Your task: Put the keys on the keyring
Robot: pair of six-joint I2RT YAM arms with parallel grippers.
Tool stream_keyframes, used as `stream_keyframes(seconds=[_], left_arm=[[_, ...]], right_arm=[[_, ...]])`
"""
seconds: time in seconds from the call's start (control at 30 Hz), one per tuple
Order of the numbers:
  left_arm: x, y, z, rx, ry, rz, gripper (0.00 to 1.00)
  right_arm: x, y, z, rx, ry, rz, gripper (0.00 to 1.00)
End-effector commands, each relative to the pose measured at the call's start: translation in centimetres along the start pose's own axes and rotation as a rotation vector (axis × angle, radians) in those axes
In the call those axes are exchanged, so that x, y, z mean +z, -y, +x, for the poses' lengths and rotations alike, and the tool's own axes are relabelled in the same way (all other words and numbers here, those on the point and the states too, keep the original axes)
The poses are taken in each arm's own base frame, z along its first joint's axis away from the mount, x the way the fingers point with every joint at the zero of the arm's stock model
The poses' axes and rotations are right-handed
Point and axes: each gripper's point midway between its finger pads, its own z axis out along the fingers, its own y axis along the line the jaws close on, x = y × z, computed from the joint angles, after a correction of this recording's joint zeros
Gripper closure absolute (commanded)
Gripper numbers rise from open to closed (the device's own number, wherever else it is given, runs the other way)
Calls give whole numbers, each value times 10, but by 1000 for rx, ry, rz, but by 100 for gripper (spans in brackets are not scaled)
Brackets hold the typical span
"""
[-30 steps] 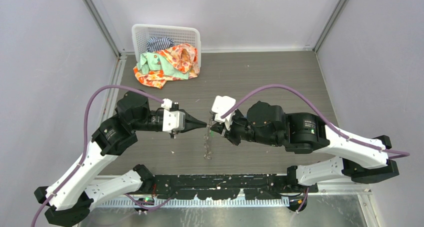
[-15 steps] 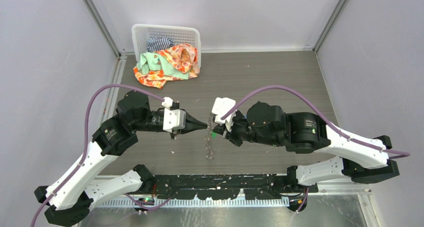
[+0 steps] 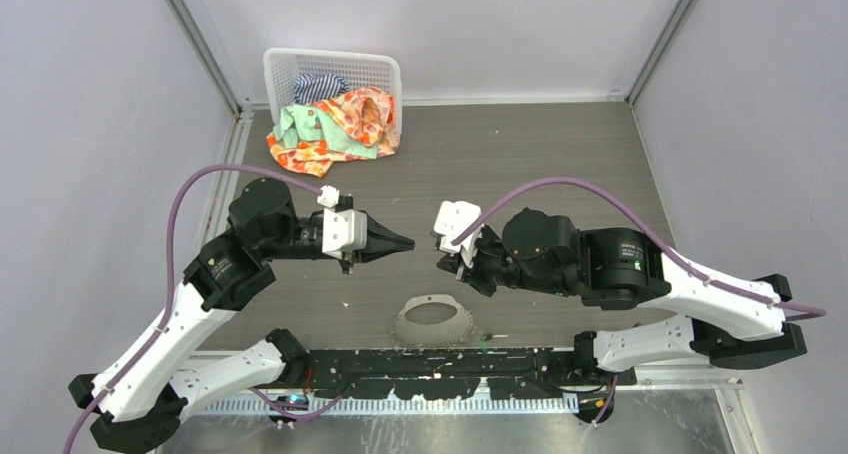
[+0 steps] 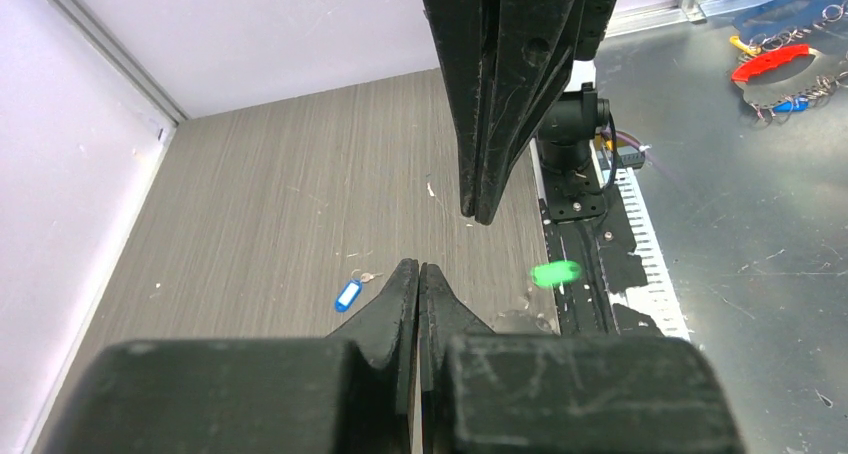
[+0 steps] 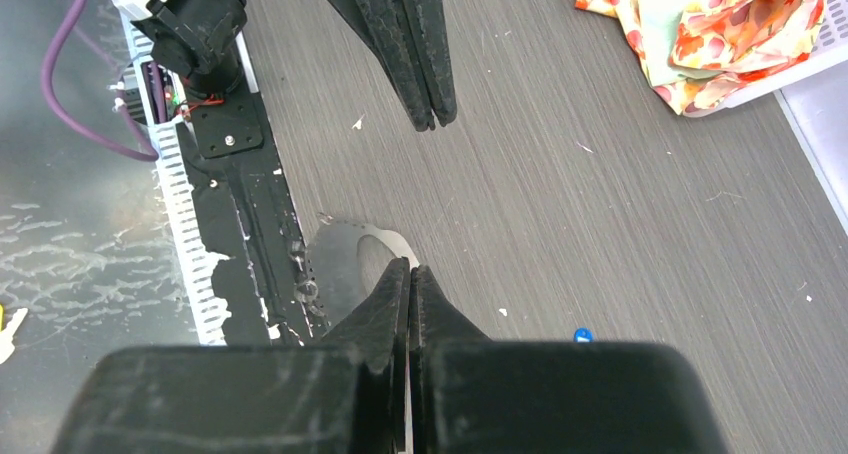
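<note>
Both grippers are closed on nothing: the left gripper [image 3: 405, 243] and the right gripper [image 3: 441, 264] hang above the middle of the table [image 3: 540, 164], tips pointed at each other with a small gap between them, jaws pressed together.

From above, the keyring [image 3: 432, 319] lies flat on the table nearer than both tips, just beyond the black rail [image 3: 450, 366] that carries the arm bases. It is a pale silvery-grey loop with a jagged fringe around its outer rim. Only the green key can be made out in that view.

Only the left wrist camera shows both keys. The blue key [image 4: 349, 294] lies on the wood grain just left of the closed fingers, its small metal blade pointing away. The green key [image 4: 555, 273] is a blurred green blob to their right, near the table's edge.

The right wrist camera shows part of the keyring, its edge against the rail, and a sliver of blue.

At the far left corner a white basket [image 3: 335, 66] spills bright clothes [image 3: 335, 129]
</note>
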Motion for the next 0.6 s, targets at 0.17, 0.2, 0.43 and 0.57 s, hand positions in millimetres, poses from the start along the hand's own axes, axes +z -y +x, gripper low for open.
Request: stream_keyframes(seconds=[0.17,0.2,0.43,0.57], left_arm=[[-5,4,6,38,-1,-4,100],[-5,5,10,50,-10,1,100],[-6,13,54,67,-129,44,73],[-8,30,79,67,-185,127,64]], right_arm=[[-4,17,-2,20,16,89,99],[-1,20,4,32,5,117,99],[14,59,88,347,-135,436,66],[26,43,167,590,-269,489,59]])
